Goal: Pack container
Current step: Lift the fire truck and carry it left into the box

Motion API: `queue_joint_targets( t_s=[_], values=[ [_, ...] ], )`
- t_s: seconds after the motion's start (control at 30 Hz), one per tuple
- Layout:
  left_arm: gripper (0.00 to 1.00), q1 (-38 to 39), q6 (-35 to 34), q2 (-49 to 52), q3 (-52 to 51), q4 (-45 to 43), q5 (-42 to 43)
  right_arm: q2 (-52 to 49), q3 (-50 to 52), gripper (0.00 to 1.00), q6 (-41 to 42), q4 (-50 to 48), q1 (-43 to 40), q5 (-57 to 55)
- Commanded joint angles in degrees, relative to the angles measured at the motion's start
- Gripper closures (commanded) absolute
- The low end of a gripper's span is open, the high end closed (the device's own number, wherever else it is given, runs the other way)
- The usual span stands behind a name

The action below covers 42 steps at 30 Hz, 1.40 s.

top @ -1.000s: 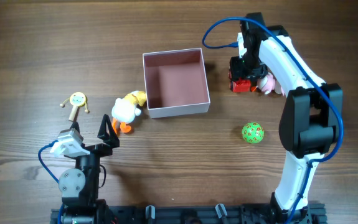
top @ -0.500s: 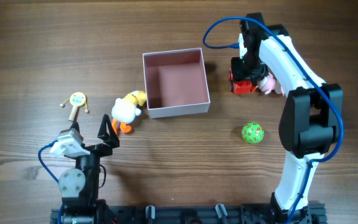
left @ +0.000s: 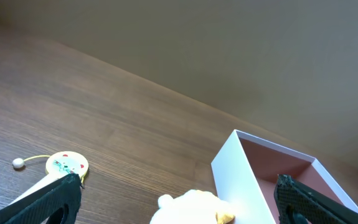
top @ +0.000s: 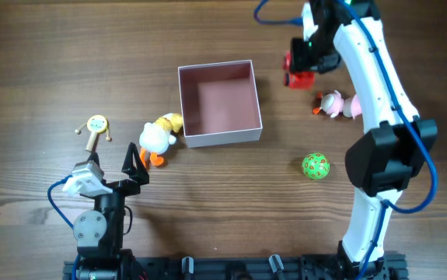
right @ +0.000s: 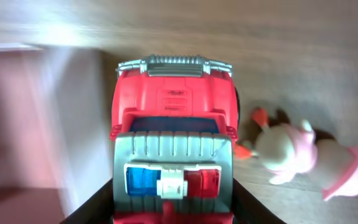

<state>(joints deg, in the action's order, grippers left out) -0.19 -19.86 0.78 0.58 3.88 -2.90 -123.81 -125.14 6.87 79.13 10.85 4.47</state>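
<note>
**Truck held off the container's far right corner**

The container (top: 217, 101) sits mid-table, pink floor showing, with bare wood along its near and far walls. A duck toy (top: 157, 136) lies just beside its left wall. The right gripper (top: 305, 62) clamps a red truck (top: 297, 78) just past the far right corner. A pink toy (top: 336, 103) and a green ball (top: 315, 166) lie well to the right. The left gripper (top: 113, 169) stands wide apart near the duck.

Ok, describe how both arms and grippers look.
The right arm has white links, black joints and a blue cable. The left arm is black with a round silver joint cap and a blue cable. The left gripper and right gripper have black fingers.
</note>
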Motion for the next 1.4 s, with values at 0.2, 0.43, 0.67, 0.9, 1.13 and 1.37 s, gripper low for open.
queue_joint_targets(
  t_s=[0.2, 0.43, 0.67, 0.9, 1.13, 1.37],
  values=[
    [0.0, -0.4, 0.1, -0.6, -0.3, 0.0, 0.5, 0.2, -10.1, 0.59, 4.1, 0.1, 13.0, 8.3],
    [0.0, -0.4, 0.1, -0.6, -0.3, 0.0, 0.5, -0.7, -9.1, 0.55, 5.3, -2.4, 22.3, -4.8],
    [0.0, -0.4, 0.1, -0.6, -0.3, 0.0, 0.5, -2.5, -7.3, 0.55, 7.3, -3.8, 23.2, -6.2],
    [0.0, -0.4, 0.1, -0.6, -0.3, 0.0, 0.5, -7.3, -7.3, 0.55, 7.2, -3.0, 23.0, -6.3],
    [0.0, -0.4, 0.1, -0.6, -0.3, 0.0, 0.5, -11.3, -7.3, 0.54, 8.3, 0.0, 22.9, -12.3],
    [0.0, -0.4, 0.1, -0.6, -0.3, 0.0, 0.5, -12.2, -7.3, 0.53, 8.8, -1.0, 22.9, -12.2]
  ],
)
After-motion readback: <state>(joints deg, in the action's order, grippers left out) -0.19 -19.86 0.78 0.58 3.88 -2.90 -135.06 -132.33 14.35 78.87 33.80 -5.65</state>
